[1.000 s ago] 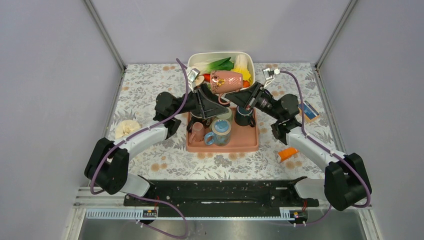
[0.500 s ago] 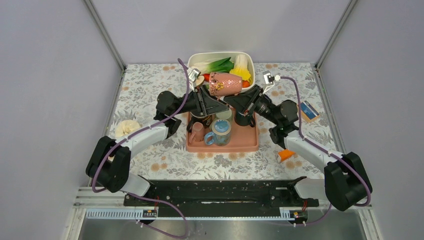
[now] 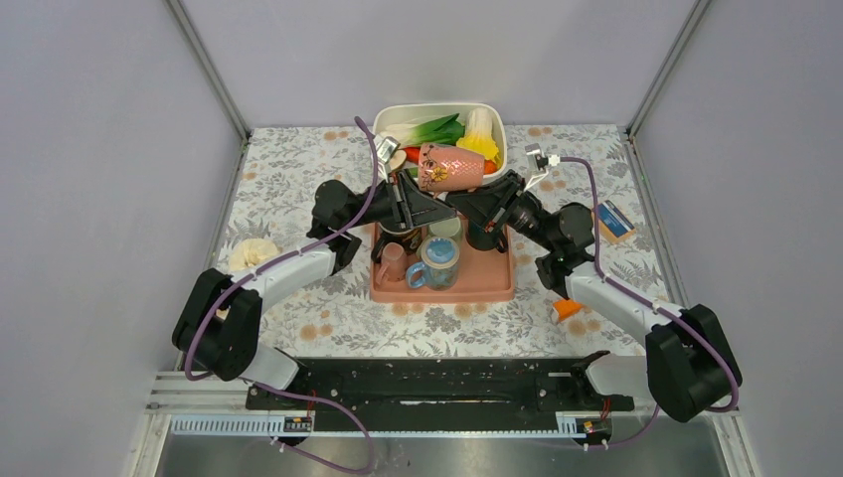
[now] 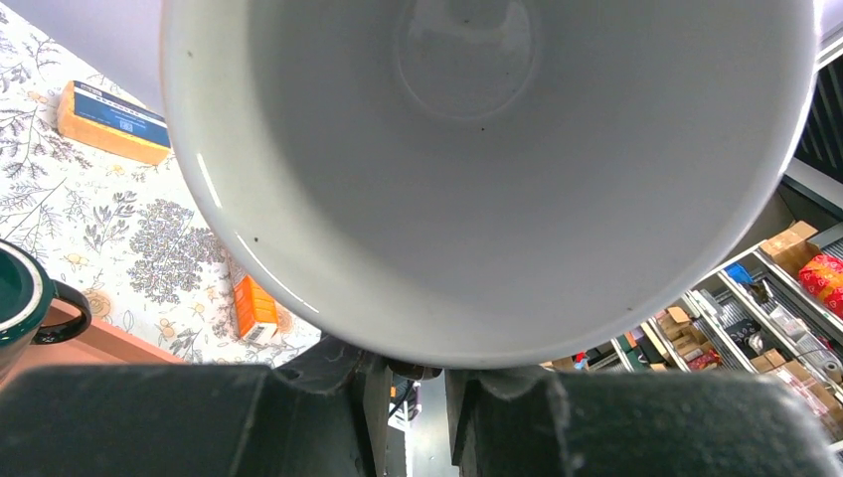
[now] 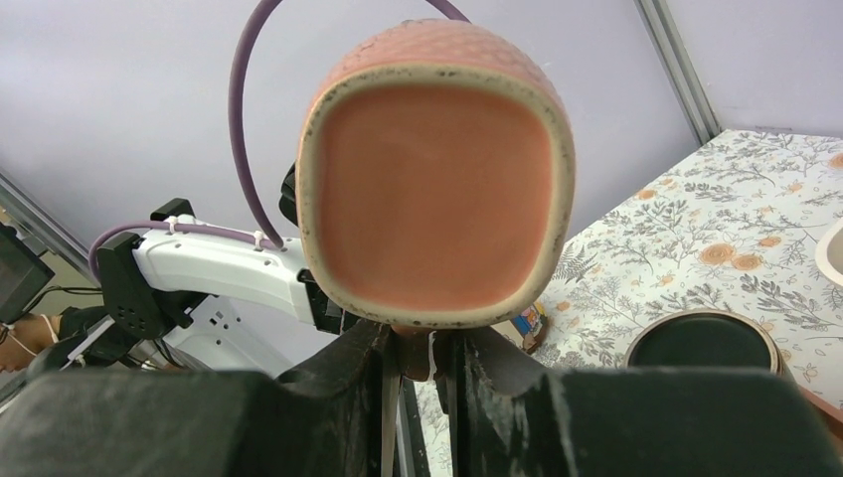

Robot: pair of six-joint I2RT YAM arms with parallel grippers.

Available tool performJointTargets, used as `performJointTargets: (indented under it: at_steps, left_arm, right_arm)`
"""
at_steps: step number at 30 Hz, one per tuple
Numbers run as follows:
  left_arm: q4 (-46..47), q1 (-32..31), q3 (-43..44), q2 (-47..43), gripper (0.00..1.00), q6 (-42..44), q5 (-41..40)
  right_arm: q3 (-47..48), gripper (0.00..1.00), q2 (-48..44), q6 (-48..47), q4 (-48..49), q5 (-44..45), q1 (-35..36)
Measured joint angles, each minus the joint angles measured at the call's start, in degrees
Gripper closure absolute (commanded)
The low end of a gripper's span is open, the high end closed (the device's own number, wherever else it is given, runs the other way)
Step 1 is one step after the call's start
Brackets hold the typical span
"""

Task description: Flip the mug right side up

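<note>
In the top view, the left gripper (image 3: pixel 418 192) reaches in from 8 o'clock over the pink tray (image 3: pixel 497 290) on the floral surface (image 3: pixel 298 179). Its jaws are drawn narrow and grip the mug (image 3: pixel 452 166) from below, close to the rim. In the left wrist view the exact contact is hidden under that rim.

The mug hangs in the air on its side, above the tray's far edge and just in front of the white basin (image 3: pixel 437 107) of vegetables at 12 o'clock. Its white mouth faces 9 o'clock and its pink base faces 3 o'clock.

The right gripper (image 5: pixel 410 366) comes in from 4 o'clock under the base. Its jaws stand close together with a pink piece of the mug between them, but I cannot tell whether they press on it.

On the tray a dark green cup (image 3: pixel 484 231) stands beneath the right gripper. At 3 o'clock from the tray a blue-and-orange box (image 3: pixel 614 221) lies on the surface.
</note>
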Motion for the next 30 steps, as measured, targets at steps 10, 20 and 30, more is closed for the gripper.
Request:
performJointTargets:
  at_steps: [10,20,30]
  left_arm:
    - [0.48,-0.13,0.00,-0.17,1.00,-0.24,0.42]
    - [0.37,0.33,0.00,-0.68,1.00,-0.70,0.66]
    - [-2.25,5.84,0.00,-3.67,1.00,1.55,0.74]
  right_arm:
    - [0.13,0.44,-1.14,-1.49,-2.75,-0.96,-0.50]
    - [1.20,0.19,-5.09,-3.65,-7.58,-3.41,-4.31]
    - [3.52,0.13,-9.79,-13.05,-19.67,-8.66,-7.26]
